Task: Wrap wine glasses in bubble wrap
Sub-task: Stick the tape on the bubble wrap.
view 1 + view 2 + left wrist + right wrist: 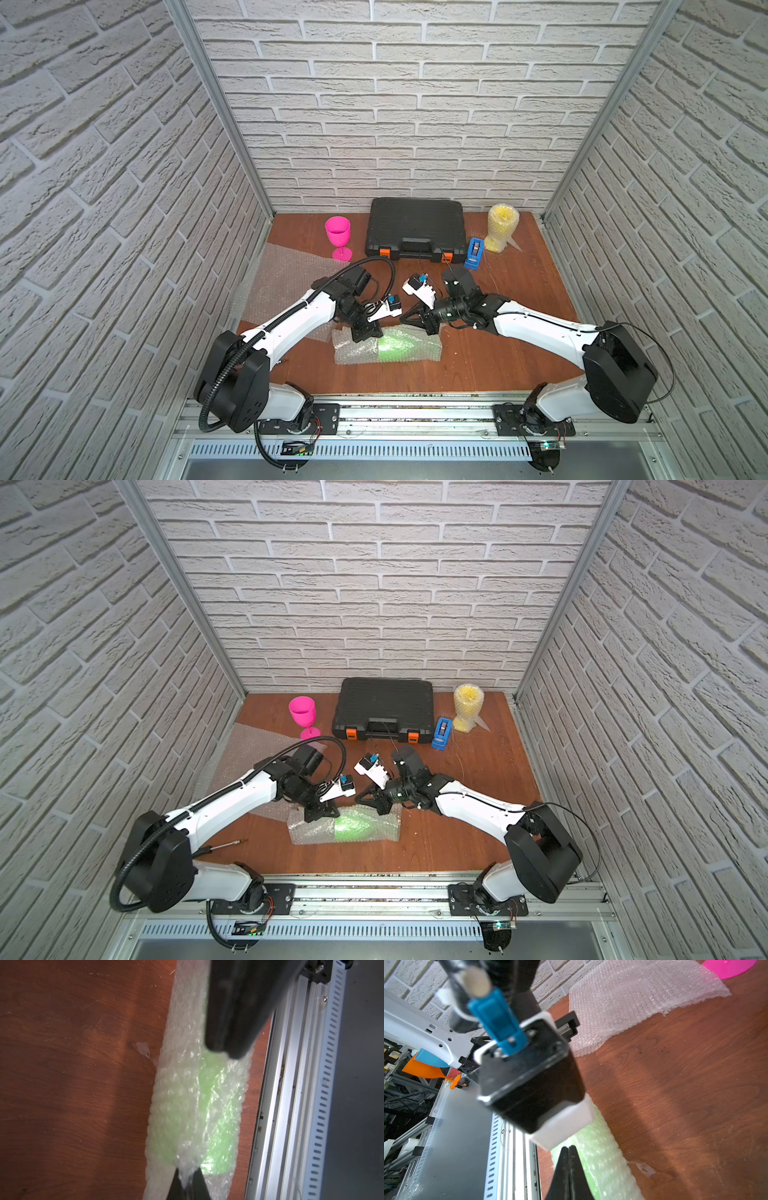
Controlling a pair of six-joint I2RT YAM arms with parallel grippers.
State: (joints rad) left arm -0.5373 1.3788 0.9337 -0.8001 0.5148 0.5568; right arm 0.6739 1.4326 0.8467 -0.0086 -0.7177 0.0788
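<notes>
A lime green wine glass lies on its side near the table's front, rolled in bubble wrap. In the left wrist view a fold of that bubble wrap is pinched in my shut left gripper, on top of the roll. My right gripper is shut with nothing between its jaws, and its tips are at the top of the roll. A pink wine glass stands bare at the back left. At the back right a yellow wine glass stands wrapped.
A flat spare bubble wrap sheet lies on the left of the table. A black tool case sits at the back centre, with a blue tape dispenser to its right. A metal rail runs along the front edge.
</notes>
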